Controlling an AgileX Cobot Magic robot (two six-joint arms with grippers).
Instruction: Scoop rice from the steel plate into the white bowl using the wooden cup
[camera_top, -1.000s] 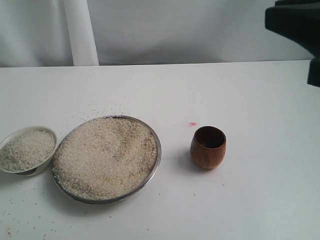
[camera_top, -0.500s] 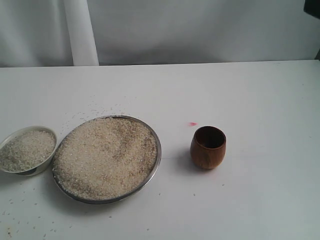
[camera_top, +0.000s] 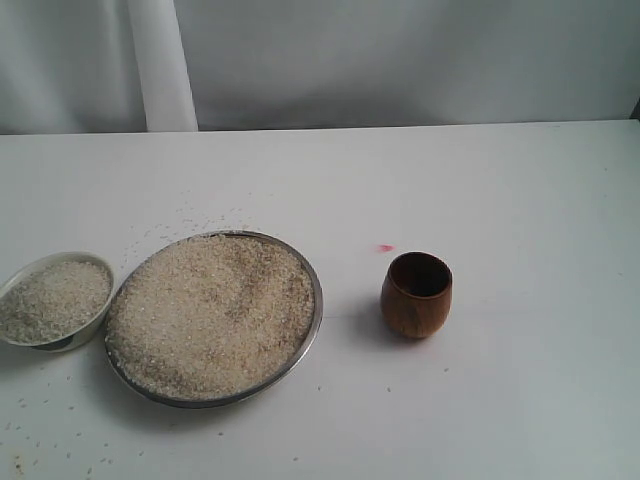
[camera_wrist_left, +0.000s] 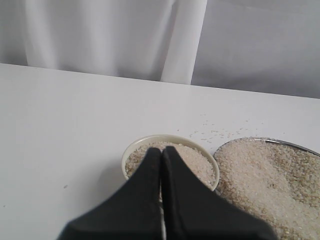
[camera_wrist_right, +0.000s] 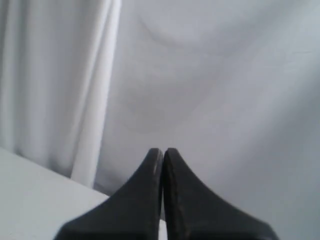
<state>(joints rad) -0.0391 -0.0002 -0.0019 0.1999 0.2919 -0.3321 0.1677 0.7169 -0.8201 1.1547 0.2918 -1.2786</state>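
Note:
The steel plate (camera_top: 309, 335) lies left of centre, heaped with rice (camera_top: 210, 312). Close on its left sits the white bowl (camera_top: 98, 323), also holding rice. The wooden cup (camera_top: 416, 294) stands upright and empty to the right of the plate, untouched. Neither gripper shows in the exterior view. In the left wrist view my left gripper (camera_wrist_left: 161, 149) is shut and empty, in front of the white bowl (camera_wrist_left: 131, 150), with the steel plate (camera_wrist_left: 295, 145) beside it. My right gripper (camera_wrist_right: 162, 150) is shut and empty, facing the curtain, with none of the task's things in its view.
Loose grains (camera_top: 200, 220) are scattered on the white table (camera_top: 520, 190) behind the plate and along its front left. A small pink speck (camera_top: 385, 248) lies behind the cup. A white curtain (camera_top: 400, 60) hangs along the far edge.
The right arm's dark bulk at the top right corner of the exterior view has pulled out of that view. Plate, bowl and cup have not moved.

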